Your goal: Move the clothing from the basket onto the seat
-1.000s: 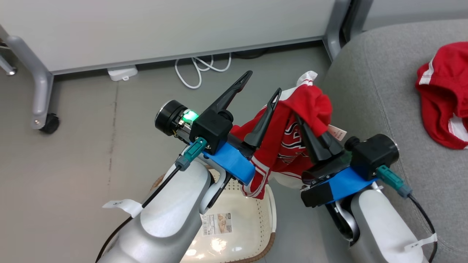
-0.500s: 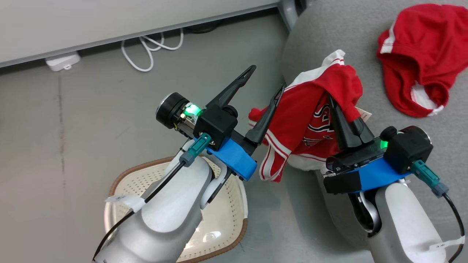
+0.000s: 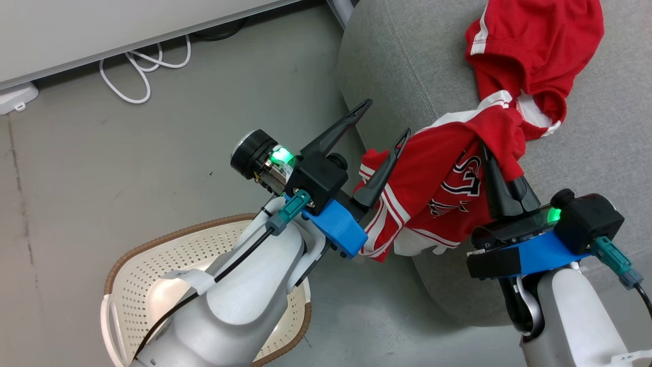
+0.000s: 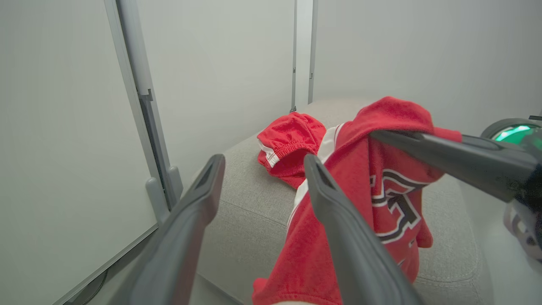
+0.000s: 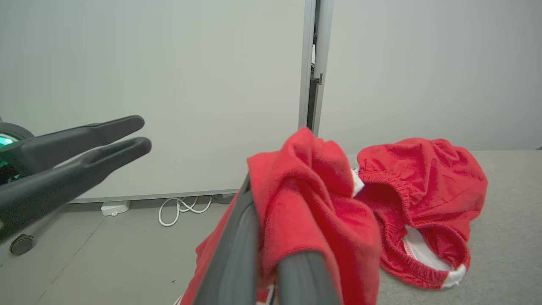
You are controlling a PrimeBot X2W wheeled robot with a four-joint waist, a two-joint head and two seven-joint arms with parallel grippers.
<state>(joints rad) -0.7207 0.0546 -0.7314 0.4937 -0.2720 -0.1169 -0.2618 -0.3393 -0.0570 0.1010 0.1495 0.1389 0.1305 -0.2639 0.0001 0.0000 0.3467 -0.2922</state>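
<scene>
A red jersey (image 3: 438, 188) with dark chest lettering hangs from my right gripper (image 3: 490, 151), which is shut on its upper folds (image 5: 305, 199) over the edge of the light-grey seat (image 3: 407, 66). Red shorts (image 3: 535, 46) with white stripes lie on the seat beyond it (image 4: 288, 148) (image 5: 423, 190). My left gripper (image 3: 387, 118) is open just left of the jersey with nothing between its fingers (image 4: 203, 199). The cream-white basket (image 3: 153, 265) with its brown rim stands on the floor at the lower left, partly hidden by my left forearm.
A white panel wall on grey metal legs (image 4: 144, 110) runs behind the seat. White cables (image 3: 142, 61) and a white power block (image 3: 15, 97) lie on the grey floor at its foot.
The head camera has swung right, so the seat and shorts now sit nearer the view's middle. My right gripper has carried the jersey from above the basket to over the seat's edge, close to the shorts.
</scene>
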